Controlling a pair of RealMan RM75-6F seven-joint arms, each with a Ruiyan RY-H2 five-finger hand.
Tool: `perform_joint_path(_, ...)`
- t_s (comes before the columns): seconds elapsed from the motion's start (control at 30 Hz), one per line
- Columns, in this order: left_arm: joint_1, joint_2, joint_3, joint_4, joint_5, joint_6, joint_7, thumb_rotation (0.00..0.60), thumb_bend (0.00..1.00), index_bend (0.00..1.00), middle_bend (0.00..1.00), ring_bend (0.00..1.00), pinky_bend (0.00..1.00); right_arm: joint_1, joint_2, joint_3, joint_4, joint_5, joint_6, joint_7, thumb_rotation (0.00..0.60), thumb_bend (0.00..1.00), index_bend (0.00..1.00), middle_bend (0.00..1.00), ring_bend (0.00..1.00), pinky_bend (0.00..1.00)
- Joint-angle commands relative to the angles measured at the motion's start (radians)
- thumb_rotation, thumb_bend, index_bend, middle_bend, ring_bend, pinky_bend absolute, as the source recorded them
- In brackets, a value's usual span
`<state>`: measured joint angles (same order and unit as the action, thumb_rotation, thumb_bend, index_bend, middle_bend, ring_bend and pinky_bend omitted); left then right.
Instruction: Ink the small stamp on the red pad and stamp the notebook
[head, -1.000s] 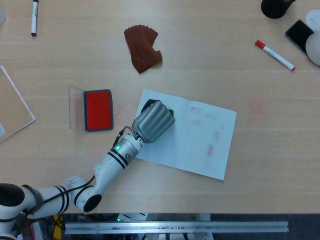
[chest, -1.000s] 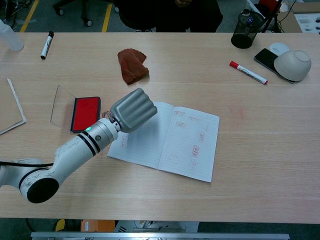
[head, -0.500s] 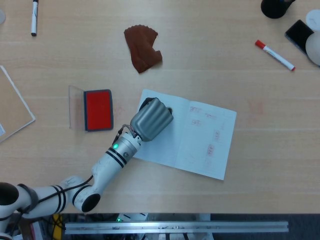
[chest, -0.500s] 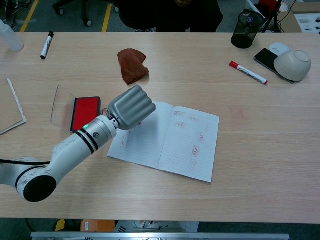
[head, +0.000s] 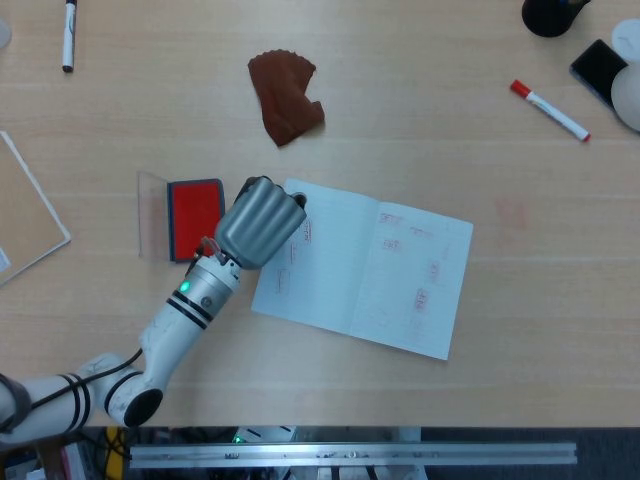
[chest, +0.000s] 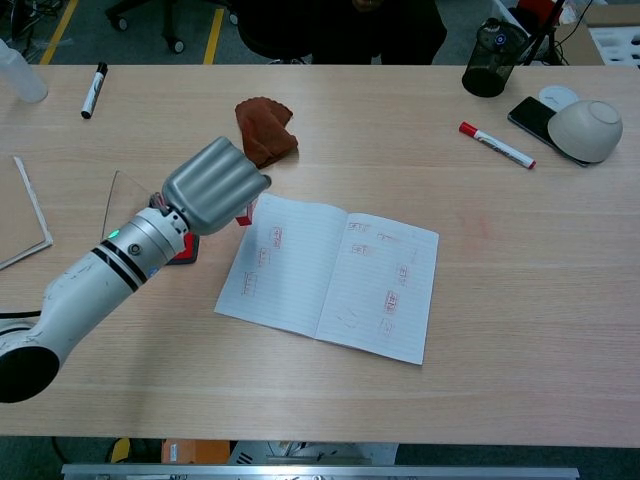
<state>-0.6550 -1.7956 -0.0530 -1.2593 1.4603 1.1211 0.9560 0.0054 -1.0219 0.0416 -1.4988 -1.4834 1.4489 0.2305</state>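
Robot's left hand (chest: 212, 187), grey and ribbed, with fingers curled over a small red-tipped stamp (chest: 243, 218) that shows just below the knuckles. The hand hovers above the right end of the red rectangular ink pad (chest: 184, 250), largely hiding it; the pad's clear plastic lid (chest: 122, 200) lies open at 9 o'clock from the hand. At 4 o'clock from the hand lies the open white lined notebook (chest: 330, 275), bearing small red stamp marks on both pages. A crumpled brown cloth (chest: 265, 130) sits at 1 o'clock from the hand, near it. On the light wooden table (chest: 500, 330), a black marker (chest: 93, 90) lies far at 11 o'clock and a red-capped white marker (chest: 496, 145) far at 2 o'clock.
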Motion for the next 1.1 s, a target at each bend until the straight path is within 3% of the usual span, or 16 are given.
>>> perform_joint_path(0.03,0.013,-0.001,0.009,0.024,-0.006,0.005,-0.02,0.6,0.27,0.55,0.95,0.98,1.0,0.002,0.002,-0.001,-0.007,-0.003,0.0,-0.006,0.6,0.3,0.15,0.28,0.18,0.22)
perform_joint_path(0.8,0.024,-0.119,0.008,0.247,-0.022,-0.006,-0.096,0.6,0.27,0.54,0.95,0.98,1.0,-0.002,0.012,-0.004,-0.023,0.009,0.001,-0.023,0.6,0.3,0.15,0.28,0.18,0.22)
perform_joint_path(1.1,0.029,-0.119,0.009,0.246,-0.019,-0.002,-0.089,0.6,0.27,0.47,0.95,0.98,1.0,0.003,0.011,-0.003,-0.024,0.008,-0.003,-0.026,0.6,0.3,0.15,0.28,0.18,0.22)
